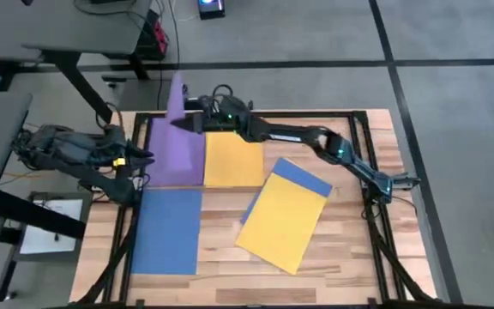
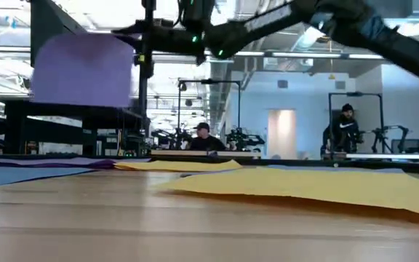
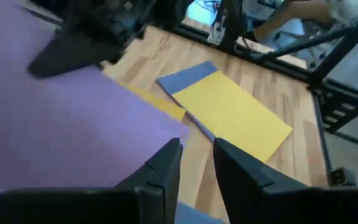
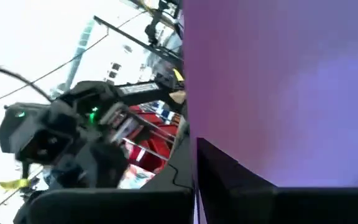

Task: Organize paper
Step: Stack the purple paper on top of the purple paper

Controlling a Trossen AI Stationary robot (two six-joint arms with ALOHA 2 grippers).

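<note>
Right gripper [image 1: 189,123] — fingers clamped — holds 1 purple sheet [image 2: 84,69] aloft.

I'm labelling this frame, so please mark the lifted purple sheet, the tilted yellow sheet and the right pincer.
Lifted purple sheet [image 2: 82,69]: low view, middle of the raised sheet.
Tilted yellow sheet [image 1: 283,221]: high view, centre of its face.
Right pincer [image 1: 190,121]: high view, between its fingertips, at the lifted sheet's edge.

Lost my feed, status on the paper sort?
Right pincer shut on purple sheet, lifted off table. Left pincer open, empty, beside purple stack. Nothing blocking.
</note>
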